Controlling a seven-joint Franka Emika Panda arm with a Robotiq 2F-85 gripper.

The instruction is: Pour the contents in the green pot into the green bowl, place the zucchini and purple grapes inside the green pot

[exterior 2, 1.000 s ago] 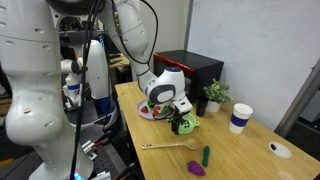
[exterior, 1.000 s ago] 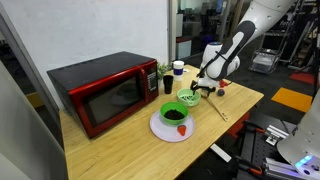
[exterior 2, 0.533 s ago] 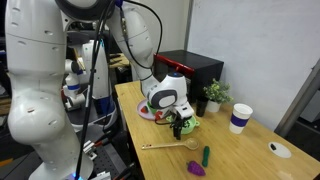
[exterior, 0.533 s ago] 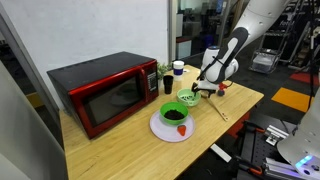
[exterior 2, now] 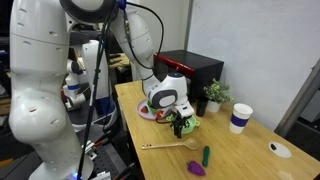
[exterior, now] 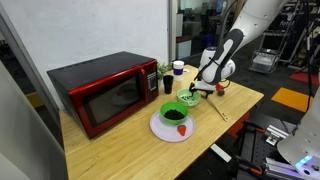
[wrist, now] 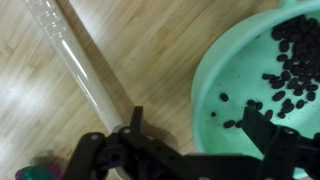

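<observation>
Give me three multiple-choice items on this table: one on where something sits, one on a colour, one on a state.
1. Where does the bowl stand?
A. inside the pot
B. on the white plate
C. on the spoon

2. What colour is the microwave?
A. white
B. blue
C. red

3. How is the hand?
A. open
B. shut on the spoon
C. shut on the zucchini

Answers:
1 B: in an exterior view the bowl sits on the plate, in front of the microwave.
2 C: its casing shows red in an exterior view.
3 A: in the wrist view its jaws stand wide apart and clamp nothing.
</observation>
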